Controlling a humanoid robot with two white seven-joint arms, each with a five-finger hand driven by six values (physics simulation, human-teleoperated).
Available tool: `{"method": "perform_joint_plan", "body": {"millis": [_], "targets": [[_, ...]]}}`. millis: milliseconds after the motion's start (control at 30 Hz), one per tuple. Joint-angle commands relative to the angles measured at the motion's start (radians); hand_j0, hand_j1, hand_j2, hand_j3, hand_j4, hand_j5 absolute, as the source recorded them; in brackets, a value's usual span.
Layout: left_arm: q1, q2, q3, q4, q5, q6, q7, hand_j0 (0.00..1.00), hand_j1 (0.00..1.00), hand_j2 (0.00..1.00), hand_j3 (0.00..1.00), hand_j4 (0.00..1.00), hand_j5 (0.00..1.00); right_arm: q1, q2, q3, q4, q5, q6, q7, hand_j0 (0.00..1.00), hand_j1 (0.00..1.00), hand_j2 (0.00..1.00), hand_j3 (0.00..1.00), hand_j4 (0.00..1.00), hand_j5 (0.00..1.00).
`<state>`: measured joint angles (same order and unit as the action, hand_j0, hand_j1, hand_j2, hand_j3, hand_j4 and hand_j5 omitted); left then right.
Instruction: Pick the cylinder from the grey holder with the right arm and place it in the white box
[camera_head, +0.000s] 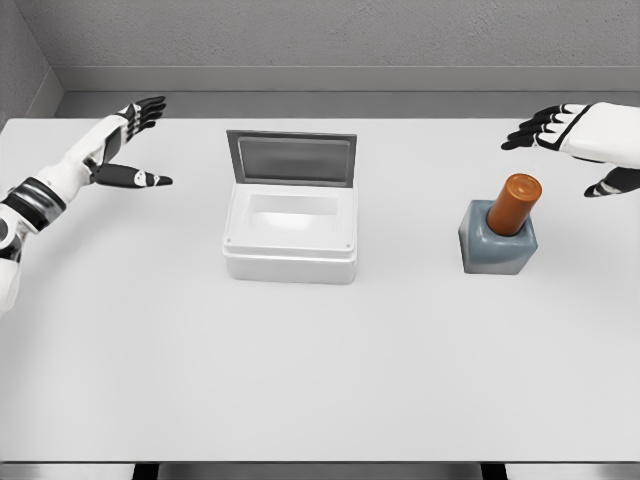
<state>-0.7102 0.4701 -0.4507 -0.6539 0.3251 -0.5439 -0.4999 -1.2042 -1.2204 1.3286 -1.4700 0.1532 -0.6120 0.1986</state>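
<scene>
You see the orange-brown cylinder standing slightly tilted in the blue-grey square holder, on the right of the white table. Your right hand hangs above and behind it, well apart, fingers spread and holding nothing. The white rectangular box sits mid-table with its grey lid raised at the back. Your left hand hovers far left, fingers apart.

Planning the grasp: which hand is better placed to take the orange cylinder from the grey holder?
Right. The right hand hovers open just beyond the orange cylinder in its grey holder; the left hand is to the left of the white box.
</scene>
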Motion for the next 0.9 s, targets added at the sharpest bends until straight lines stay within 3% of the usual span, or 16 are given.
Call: {"method": "perform_joint_plan", "body": {"millis": [0,67,300,433,567,800,867], "targets": [[0.000,-0.001,-0.002,-0.003,0.000,0.002,-0.002,1.00,1.00,1.00,1.00,1.00,1.00,0.000,0.002,0.003,0.000,-0.006,0.001,-0.002,1.00,1.00,1.00,1.00,1.00,1.00],[-0.009,-0.001,-0.002,-0.003,-0.044,0.002,-0.023,1.00,1.00,1.00,1.00,1.00,1.00,0.002,0.030,0.009,0.004,-0.006,0.001,-0.001,1.00,1.00,1.00,1.00,1.00,1.00],[-0.040,-0.002,-0.008,0.002,-0.044,0.018,-0.071,1.00,1.00,1.00,1.00,1.00,1.00,0.002,0.052,0.067,0.008,-0.009,0.001,-0.001,1.00,1.00,1.00,1.00,1.00,1.00],[-0.058,-0.019,-0.086,0.003,-0.044,0.019,-0.072,1.00,1.00,1.00,1.00,1.00,1.00,0.006,0.052,0.069,0.039,-0.044,0.001,-0.016,1.00,1.00,1.00,1.00,1.00,1.00],[-0.074,-0.019,-0.109,0.005,-0.046,0.019,-0.098,1.00,1.00,1.00,1.00,1.00,1.00,0.002,0.065,0.066,0.039,-0.044,0.001,-0.018,1.00,1.00,1.00,1.00,1.00,1.00],[-0.077,-0.008,-0.106,0.023,-0.063,0.019,-0.098,1.00,1.00,1.00,1.00,1.00,1.00,0.002,0.085,0.063,0.040,-0.029,0.001,0.079,1.00,1.00,1.00,1.00,1.00,1.00],[-0.092,-0.008,-0.106,0.039,-0.074,0.018,-0.098,1.00,1.00,1.00,1.00,1.00,1.00,0.000,0.108,0.057,0.083,-0.027,0.001,0.082,1.00,1.00,1.00,1.00,1.00,1.00]]}}
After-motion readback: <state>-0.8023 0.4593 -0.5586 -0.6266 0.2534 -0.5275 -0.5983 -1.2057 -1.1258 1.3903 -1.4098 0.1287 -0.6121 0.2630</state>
